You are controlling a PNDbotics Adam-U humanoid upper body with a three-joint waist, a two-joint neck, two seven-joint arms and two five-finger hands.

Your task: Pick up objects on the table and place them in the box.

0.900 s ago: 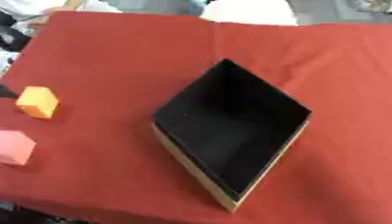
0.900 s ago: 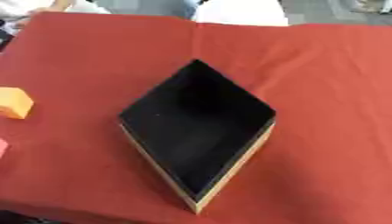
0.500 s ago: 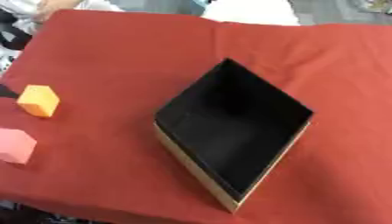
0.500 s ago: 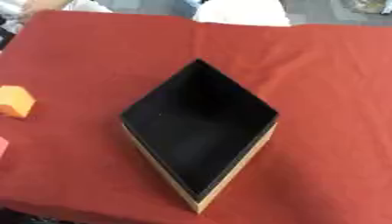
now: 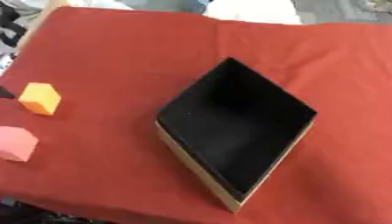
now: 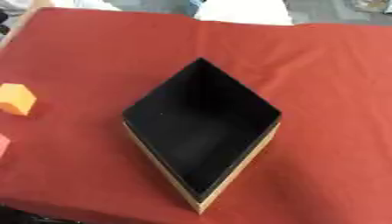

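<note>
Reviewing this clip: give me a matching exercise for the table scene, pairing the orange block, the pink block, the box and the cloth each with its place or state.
Things:
1. orange block
2. pink block
3. box
4. red cloth

Descriptions:
A. covers the table
B. open, black inside, nothing seen in it
C. at the left edge, nearest the camera
D. left of the box, farther back than the other block

Pairs: 1-D, 2-C, 3-B, 4-A

We see the black box (image 5: pixel 233 131) on the red table (image 5: pixel 115 52), with an orange block (image 5: pixel 40 98) and a pink block (image 5: pixel 15 143) well apart to its left.
</note>
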